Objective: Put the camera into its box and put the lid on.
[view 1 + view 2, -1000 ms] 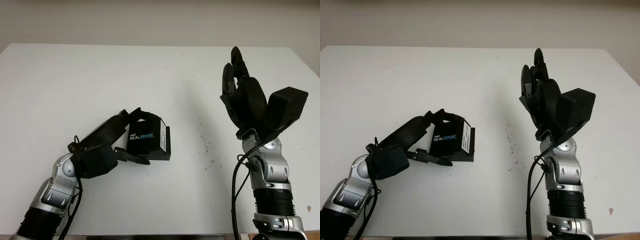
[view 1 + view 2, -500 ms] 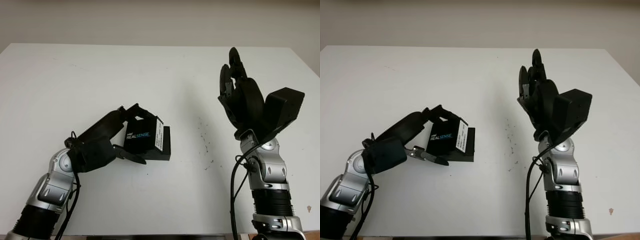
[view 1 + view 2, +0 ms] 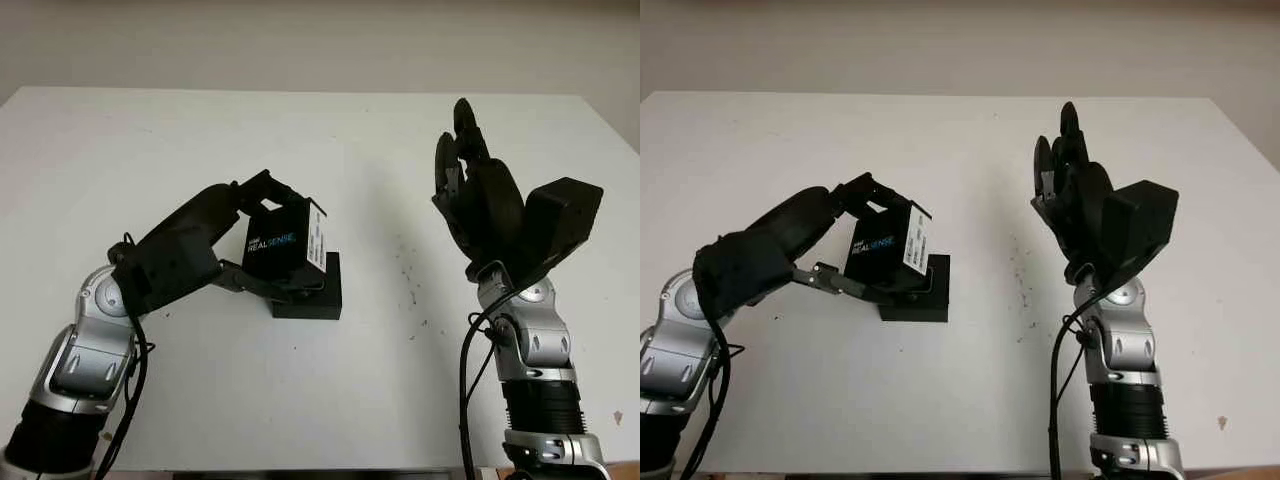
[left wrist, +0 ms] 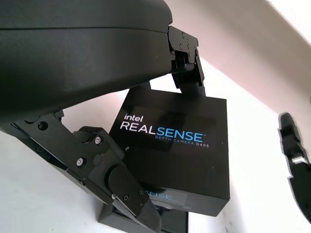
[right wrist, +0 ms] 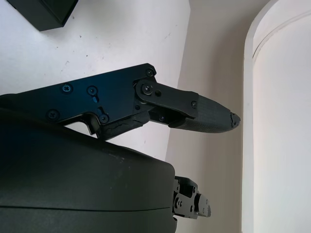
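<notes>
My left hand (image 3: 298, 246) is shut on the black box lid (image 3: 270, 240) printed "Intel RealSense" (image 4: 170, 133). It holds the lid tilted, just above the black box base (image 3: 318, 297), which lies on the white table (image 3: 150, 150) left of the middle. The lid's lower edge hangs over the base's left part. What lies inside the base is hidden by the lid and my fingers. My right hand (image 3: 456, 150) is open, raised upright above the table's right side, well apart from the box. A corner of the base (image 5: 43, 12) appears in the right wrist view.
A scatter of small dark specks (image 3: 408, 280) marks the table between the box and my right arm. The table's far edge (image 3: 300, 92) meets a pale wall.
My left hand has lifted the lid up off the base and tipped it, the arm rising with it. The right hand has hardly moved.
</notes>
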Controlling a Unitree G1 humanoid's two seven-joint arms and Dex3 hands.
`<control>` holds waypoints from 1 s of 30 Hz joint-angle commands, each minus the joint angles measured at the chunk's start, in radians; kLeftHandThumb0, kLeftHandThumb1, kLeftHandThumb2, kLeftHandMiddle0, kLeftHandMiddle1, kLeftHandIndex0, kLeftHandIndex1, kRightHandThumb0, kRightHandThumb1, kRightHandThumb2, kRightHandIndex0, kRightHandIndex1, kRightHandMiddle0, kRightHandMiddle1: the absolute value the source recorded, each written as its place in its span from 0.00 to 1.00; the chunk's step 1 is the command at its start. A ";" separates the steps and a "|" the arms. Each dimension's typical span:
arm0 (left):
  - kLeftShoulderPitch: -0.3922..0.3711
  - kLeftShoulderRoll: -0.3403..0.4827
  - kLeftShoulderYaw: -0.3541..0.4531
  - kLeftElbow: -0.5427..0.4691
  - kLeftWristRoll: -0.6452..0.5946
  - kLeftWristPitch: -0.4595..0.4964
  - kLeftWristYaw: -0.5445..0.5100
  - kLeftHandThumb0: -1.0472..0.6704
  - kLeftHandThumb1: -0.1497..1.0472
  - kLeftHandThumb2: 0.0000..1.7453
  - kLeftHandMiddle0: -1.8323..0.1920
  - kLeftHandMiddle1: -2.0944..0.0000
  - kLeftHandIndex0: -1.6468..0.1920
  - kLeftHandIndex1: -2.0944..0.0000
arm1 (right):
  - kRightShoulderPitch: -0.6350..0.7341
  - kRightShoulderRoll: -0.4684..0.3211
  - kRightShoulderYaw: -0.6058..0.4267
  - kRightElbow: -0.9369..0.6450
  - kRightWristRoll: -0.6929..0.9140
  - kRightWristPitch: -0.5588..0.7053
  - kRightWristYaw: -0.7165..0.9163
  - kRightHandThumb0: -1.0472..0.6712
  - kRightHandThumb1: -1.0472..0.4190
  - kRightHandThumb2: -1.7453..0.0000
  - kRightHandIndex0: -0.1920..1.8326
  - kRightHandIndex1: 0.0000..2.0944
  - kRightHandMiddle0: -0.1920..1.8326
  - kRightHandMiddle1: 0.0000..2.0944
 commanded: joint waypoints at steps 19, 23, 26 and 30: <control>-0.153 0.097 -0.154 -0.058 0.140 0.306 -0.163 0.48 0.91 0.03 0.71 0.23 0.73 0.27 | -0.010 0.018 0.017 -0.025 -0.002 0.018 -0.006 0.23 0.00 0.65 0.01 0.02 0.02 0.01; -0.164 0.088 -0.169 -0.046 0.145 0.309 -0.166 0.47 0.91 0.03 0.71 0.20 0.73 0.28 | -0.009 0.022 0.018 -0.021 -0.002 0.012 -0.011 0.23 0.00 0.65 0.00 0.02 0.02 0.02; -0.165 0.077 -0.177 -0.036 0.138 0.304 -0.164 0.46 0.91 0.03 0.70 0.17 0.73 0.27 | -0.006 0.021 0.021 -0.021 -0.005 0.010 -0.011 0.21 0.00 0.66 0.00 0.02 0.02 0.02; -0.166 0.063 -0.186 -0.030 0.124 0.305 -0.168 0.46 0.92 0.03 0.69 0.16 0.73 0.26 | -0.002 0.019 0.021 -0.028 -0.009 0.017 -0.015 0.22 0.00 0.66 0.00 0.02 0.02 0.02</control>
